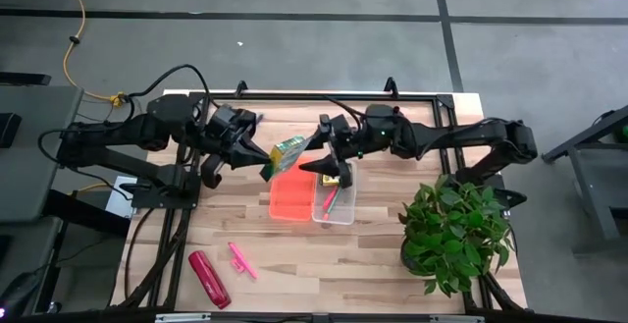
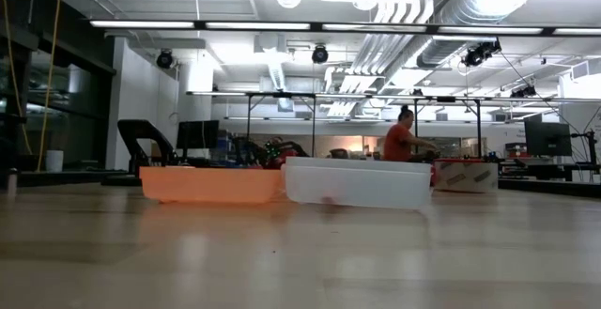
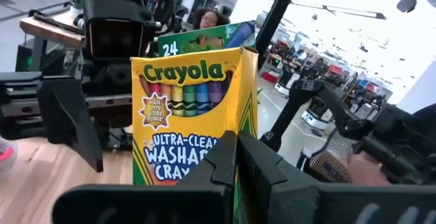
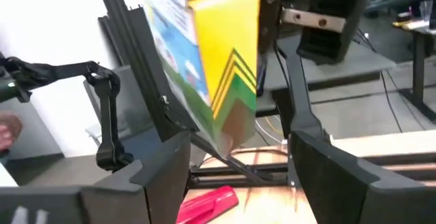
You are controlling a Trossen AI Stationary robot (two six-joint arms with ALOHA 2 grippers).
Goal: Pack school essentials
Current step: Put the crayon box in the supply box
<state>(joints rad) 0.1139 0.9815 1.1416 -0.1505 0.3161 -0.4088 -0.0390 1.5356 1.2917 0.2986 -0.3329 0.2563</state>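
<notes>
A yellow-and-green crayon box (image 1: pixel 287 151) hangs in the air above the far end of the orange tray (image 1: pixel 291 197), with my left gripper (image 1: pixel 267 163) shut on it. Its front, with the crayon picture, fills the left wrist view (image 3: pixel 187 108). My right gripper (image 1: pixel 316 164) faces it from the table's right side and is open. In the right wrist view its fingers (image 4: pixel 163 166) stand wide on either side of the box's lower end (image 4: pixel 228 108) without touching it. Next to the orange tray is a clear box (image 1: pixel 336 197) with pencils inside. My left gripper pinches the crayon box between its two fingers (image 3: pixel 228 159) at the box's lower side edge (image 3: pixel 204 142). The fingers come level from the table's left. The box stands upright between them, lifted clear of the table and the trays.
A short pink marker (image 1: pixel 240 259) and a long red glossy object (image 1: pixel 208 279) lie near the front left edge. A potted plant (image 1: pixel 453 230) stands at the front right. In the low view a person (image 2: pixel 404 140) is far behind the orange tray (image 2: pixel 211 185) and the clear box (image 2: pixel 357 182).
</notes>
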